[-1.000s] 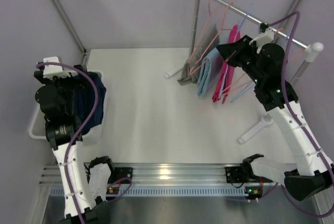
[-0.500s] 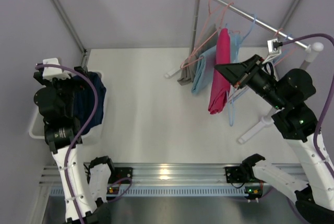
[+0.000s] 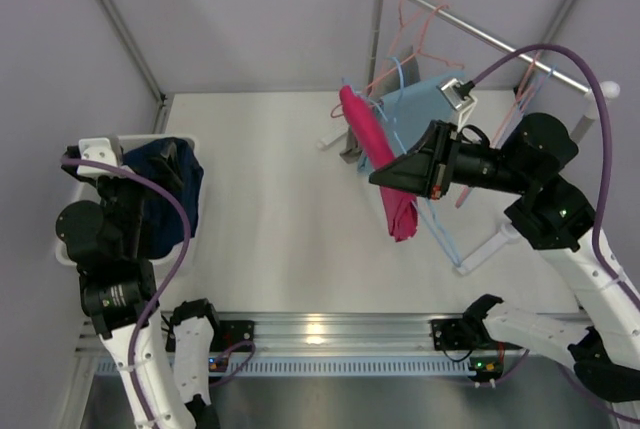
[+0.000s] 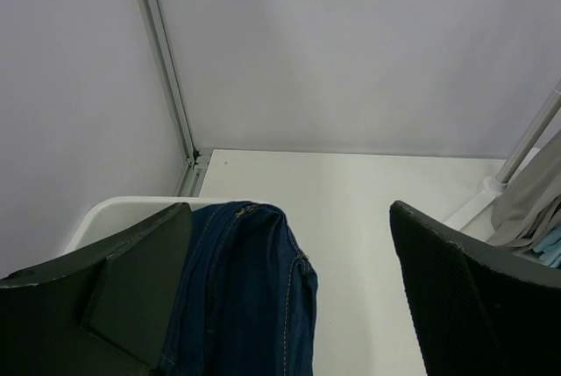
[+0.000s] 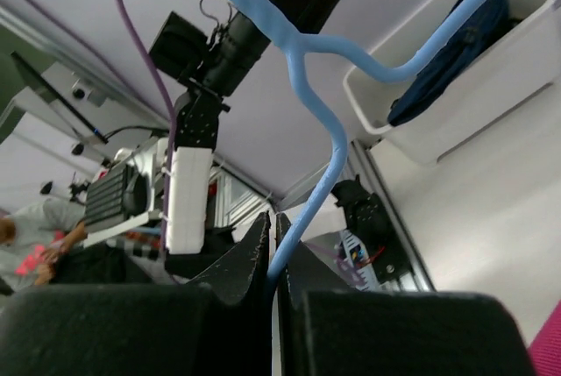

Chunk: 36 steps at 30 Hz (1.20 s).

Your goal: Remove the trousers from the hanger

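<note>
The magenta pink trousers (image 3: 385, 164) hang folded over a blue hanger (image 3: 443, 230) that is off the rack, above the table's middle right. My right gripper (image 3: 388, 177) is shut on the blue hanger's wire (image 5: 334, 135), its jaws closed on it (image 5: 273, 223). The navy blue trousers (image 3: 165, 184) lie in the white bin (image 3: 66, 254) at the left and also show in the left wrist view (image 4: 241, 288). My left gripper (image 4: 289, 211) is open and empty above them. The black speckled trousers are out of view.
The clothes rack (image 3: 470, 24) stands at the back right with pink and blue hangers, a light blue cloth (image 3: 425, 99) and a grey cloth (image 3: 352, 154). Its white foot (image 3: 485, 246) lies near my right arm. The bin also shows in the right wrist view (image 5: 456, 100).
My right gripper has pulled the blue hanger with the magenta trousers off the rack, leftward and toward the front. My left arm has moved only a little and is still over the bin.
</note>
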### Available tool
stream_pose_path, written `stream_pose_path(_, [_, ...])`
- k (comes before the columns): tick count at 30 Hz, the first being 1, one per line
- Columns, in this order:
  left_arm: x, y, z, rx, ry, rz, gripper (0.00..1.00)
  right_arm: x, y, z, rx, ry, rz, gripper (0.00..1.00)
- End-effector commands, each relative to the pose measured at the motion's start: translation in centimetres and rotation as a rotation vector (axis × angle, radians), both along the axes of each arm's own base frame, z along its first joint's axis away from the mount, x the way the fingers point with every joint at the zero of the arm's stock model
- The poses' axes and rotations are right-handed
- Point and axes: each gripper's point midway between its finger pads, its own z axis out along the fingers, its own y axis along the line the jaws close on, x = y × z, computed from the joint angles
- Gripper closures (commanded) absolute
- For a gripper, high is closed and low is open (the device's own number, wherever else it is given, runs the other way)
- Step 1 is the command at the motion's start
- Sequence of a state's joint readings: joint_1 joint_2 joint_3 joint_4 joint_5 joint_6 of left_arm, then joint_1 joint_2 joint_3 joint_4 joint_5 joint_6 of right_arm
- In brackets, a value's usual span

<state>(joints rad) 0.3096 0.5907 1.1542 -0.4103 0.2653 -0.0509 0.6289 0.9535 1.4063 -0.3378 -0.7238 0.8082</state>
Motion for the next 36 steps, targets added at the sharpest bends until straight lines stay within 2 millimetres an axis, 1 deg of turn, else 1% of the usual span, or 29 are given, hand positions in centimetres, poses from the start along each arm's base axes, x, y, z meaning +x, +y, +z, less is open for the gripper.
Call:
stream_pose_path(1, [-1.2,-0.4,0.0,-0.009,0.013,0.001,0.01,-6.5,-1.3,7.1,0.154,-0.279,0.191,1.0])
stream_pose_path(3, [-1.5,-0.4,-0.3,-0.014,0.015,0.004,0.01,-7.8,-1.3,8.3,0.172,-0.296,0.225,1.0])
stream_pose_path(5, [-1.9,-0.4,-0.3,-0.017,0.012,0.009,0.01,-8.2,-0.8,9.2,0.19,-0.289,0.259,1.0])
stream_pose_path(6, [-2.0,-0.5,-0.3,-0.02,0.01,0.01,0.01,-8.9,-0.4,9.5,0.204,-0.285,0.289,1.0])
stream_pose_path(9, [-2.2,-0.5,-0.3,-0.018,0.009,0.012,0.01,-8.7,1.1,10.6,0.241,-0.286,0.315,1.0])
stream_pose_path(10, [-2.4,-0.6,-0.2,-0.017,0.006,0.009,0.01,-7.7,2.4,10.3,0.233,-0.27,0.313,1.0])
stream_pose_path(12, [-2.3,-0.9,-0.4,-0.014,0.01,-0.006,0.01,-6.3,3.3,11.4,0.259,-0.267,0.27,1.0])
stream_pose_path(13, [-2.3,-1.0,-0.5,-0.012,0.013,-0.016,0.01,-4.6,4.9,10.9,0.243,-0.241,0.249,1.0])
stream_pose_path(15, [-2.2,-1.5,-0.6,-0.001,0.021,-0.044,0.01,-2.9,5.8,12.4,0.275,-0.234,0.185,1.0])
stream_pose_path(16, [-2.1,-1.9,-0.7,0.007,0.024,-0.072,0.01,-1.5,7.0,12.6,0.276,-0.214,0.163,1.0])
stream_pose_path(17, [-2.1,-2.2,-0.7,0.016,0.024,-0.088,0.01,-0.5,7.6,12.8,0.28,-0.2,0.136,1.0])
stream_pose_path(18, [-2.1,-2.4,-0.7,0.026,0.026,-0.102,0.01,0.9,8.1,13.1,0.288,-0.176,0.084,1.0])
stream_pose_path(19, [-2.0,-2.9,-0.8,0.034,0.03,-0.132,0.01,2.6,9.4,12.6,0.283,-0.15,0.06,1.0])
stream_pose_path(20, [-1.9,-3.0,-0.9,0.039,0.031,-0.139,0.01,3.2,9.5,13.3,0.302,-0.131,0.038,1.0])
stream_pose_path(21, [-1.9,-3.1,-0.8,0.045,0.026,-0.146,0.01,4.4,9.8,13.5,0.31,-0.117,-0.004,1.0])
stream_pose_path(22, [-1.9,-3.2,-0.9,0.051,0.023,-0.153,0.01,6.0,11.0,12.5,0.286,-0.088,-0.026,1.0])
stream_pose_path(23, [-1.7,-3.2,-0.9,0.055,0.022,-0.157,0.01,6.5,11.1,13.1,0.3,-0.078,-0.042,1.0])
stream_pose_path(24, [-1.7,-3.3,-1.0,0.057,0.02,-0.161,0.01,7.5,11.3,13.2,0.304,-0.064,-0.071,1.0])
stream_pose_path(25, [-1.5,-3.3,-0.8,0.063,0.011,-0.169,0.01,8.6,12.1,12.8,0.298,-0.048,-0.087,1.0])
stream_pose_path(27, [-1.1,-4.2,-1.1,0.049,0.022,-0.229,0.01,9.9,12.6,12.7,0.307,-0.014,-0.108,1.0])
stream_pose_path(28, [-0.9,-4.7,-1.2,0.047,0.02,-0.265,0.02,10.9,13.5,11.9,0.297,0.003,-0.115,1.0])
stream_pose_path(29, [-1.0,-6.2,-1.5,0.049,0.031,-0.357,0.02,11.5,13.4,12.7,0.319,-0.011,-0.14,1.0])
stream_pose_path(30, [-0.6,-6.9,-1.9,0.031,0.049,-0.408,0.03,12.3,13.9,12.4,0.321,-0.013,-0.158,1.0])
stream_pose_path(31, [-0.4,-7.4,-2.5,0.017,0.065,-0.451,0.03,12.5,14.0,12.6,0.33,-0.022,-0.167,1.0])
stream_pose_path(32, [-0.2,-7.9,-2.3,0.018,0.052,-0.489,0.04,12.7,13.7,13.9,0.366,-0.068,-0.181,1.0])
stream_pose_path(33, [0.1,-8.4,-2.7,-0.006,0.062,-0.533,0.04,13.2,13.5,14.4,0.381,-0.08,-0.211,1.0])
stream_pose_path(34, [0.4,-8.5,-2.7,-0.014,0.054,-0.546,0.04,14.0,14.0,14.1,0.376,-0.086,-0.229,1.0])
stream_pose_path(35, [0.9,-8.6,-2.6,-0.001,0.023,-0.561,0.04,14.1,13.7,15.1,0.396,-0.117,-0.247,1.0])
stream_pose_path(36, [1.4,-8.7,-2.8,-0.01,0.023,-0.58,0.04,14.8,13.7,15.5,0.412,-0.125,-0.277,1.0])
